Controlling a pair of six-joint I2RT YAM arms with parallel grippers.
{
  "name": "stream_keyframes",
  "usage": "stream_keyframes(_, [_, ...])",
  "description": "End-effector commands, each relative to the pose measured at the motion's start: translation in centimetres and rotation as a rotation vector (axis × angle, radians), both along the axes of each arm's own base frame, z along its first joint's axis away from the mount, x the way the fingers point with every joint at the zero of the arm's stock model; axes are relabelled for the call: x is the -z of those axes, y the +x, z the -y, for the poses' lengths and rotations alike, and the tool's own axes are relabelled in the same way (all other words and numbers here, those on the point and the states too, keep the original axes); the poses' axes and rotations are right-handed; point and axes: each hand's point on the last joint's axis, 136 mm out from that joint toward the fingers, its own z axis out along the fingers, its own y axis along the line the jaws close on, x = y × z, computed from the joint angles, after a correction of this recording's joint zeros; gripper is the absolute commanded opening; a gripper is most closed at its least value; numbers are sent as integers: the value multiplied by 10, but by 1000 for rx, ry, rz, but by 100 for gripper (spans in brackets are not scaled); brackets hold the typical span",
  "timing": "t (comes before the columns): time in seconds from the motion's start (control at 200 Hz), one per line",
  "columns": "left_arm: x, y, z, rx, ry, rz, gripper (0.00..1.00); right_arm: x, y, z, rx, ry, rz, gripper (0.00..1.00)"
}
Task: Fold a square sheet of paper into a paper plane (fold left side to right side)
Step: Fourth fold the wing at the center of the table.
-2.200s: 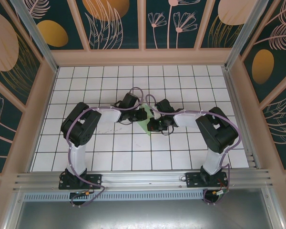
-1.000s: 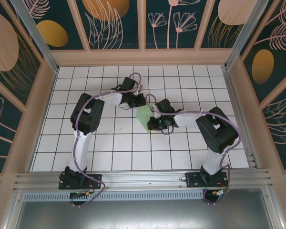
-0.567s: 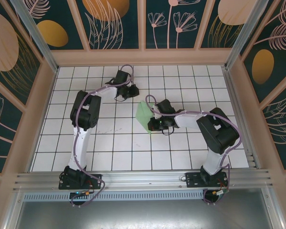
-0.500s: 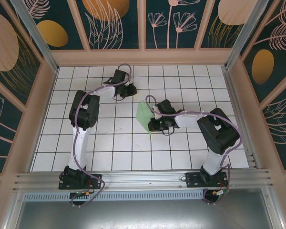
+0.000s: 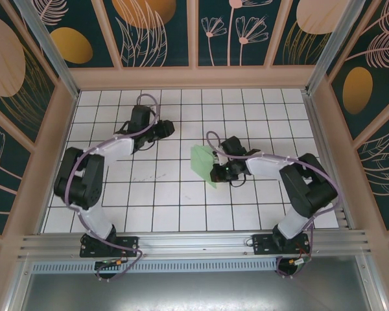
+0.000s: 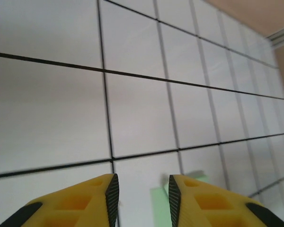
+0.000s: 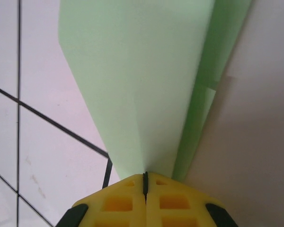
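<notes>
Bright, even light; the paper [image 7: 132, 71] throws a soft, blurred shadow.

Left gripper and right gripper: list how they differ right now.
Left gripper stands open and empty; right gripper is shut on the paper. The left hangs over bare tiles, apart from the paper; the right sits at its edge. Both are yellow-tipped.

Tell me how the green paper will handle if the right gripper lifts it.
Probably floppy: the folded green paper looks thin and is pinched only at its narrow end by the right gripper, so the far end should droop. Its overlapping layers likely add slight stiffness. Likely light, sliding easily on the smooth tiles.
</notes>
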Motion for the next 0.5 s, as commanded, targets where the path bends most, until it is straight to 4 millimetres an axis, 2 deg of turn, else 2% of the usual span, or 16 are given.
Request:
stream_keyframes(0.0, [5, -32, 29, 74, -156, -47, 39, -39, 16, 7, 26, 92, 98, 15])
stream_keyframes(0.12, [9, -55, 55, 132, -211, -85, 42, -66, 35, 24, 103, 167, 177, 30])
stream_keyframes(0.21, [18, -61, 67, 142, -230, -110, 45, -73, 44, 37, 158, 188, 225, 44])
stream_keyframes(0.27, [24, -62, 73, 149, -240, -128, 48, -74, 44, 37, 166, 223, 233, 50])
stream_keyframes(0.36, [33, -63, 81, 162, -257, -157, 50, -70, 42, 27, 148, 268, 203, 53])
stream_keyframes(0.495, [43, -63, 96, 190, -275, -189, 51, -58, 44, 24, 163, 237, 186, 53])
